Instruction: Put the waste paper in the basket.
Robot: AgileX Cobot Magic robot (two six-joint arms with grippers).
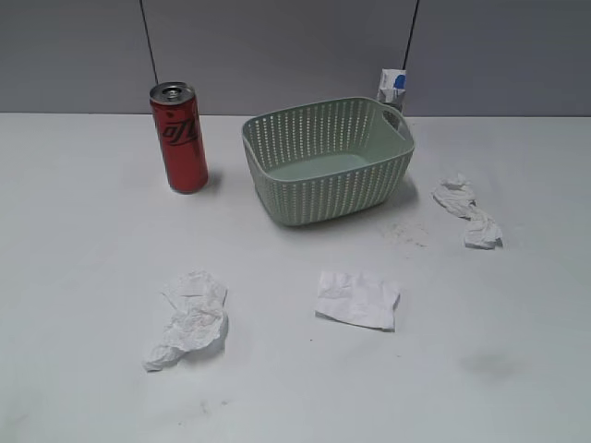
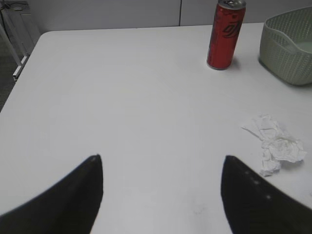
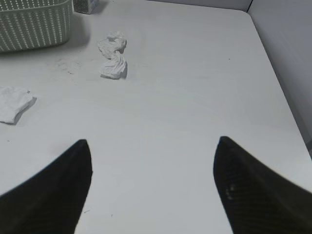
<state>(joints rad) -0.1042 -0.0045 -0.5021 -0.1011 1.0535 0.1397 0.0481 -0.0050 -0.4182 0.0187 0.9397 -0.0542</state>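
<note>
On the white desk (image 1: 83, 240) the sage-green basket (image 1: 305, 198) sits at about 12 o'clock from the centre, holding no paper. A red can (image 1: 183, 138) stands upright at its 9 o'clock, and a small white-and-blue carton (image 1: 391, 88) is just behind its far right corner. Three pieces of waste paper lie apart on the desk: one (image 1: 189, 318) at 7 o'clock of the basket, one flatter piece (image 1: 358, 298) at 6 o'clock, one twisted piece (image 1: 469, 210) at 4 o'clock. The left gripper (image 2: 162, 165) hovers over bare desk, fingers (image 2: 78, 200) spread wide and holding nothing. The right gripper (image 3: 152, 148) likewise has its fingers (image 3: 248, 190) apart, with nothing between them.
</note>
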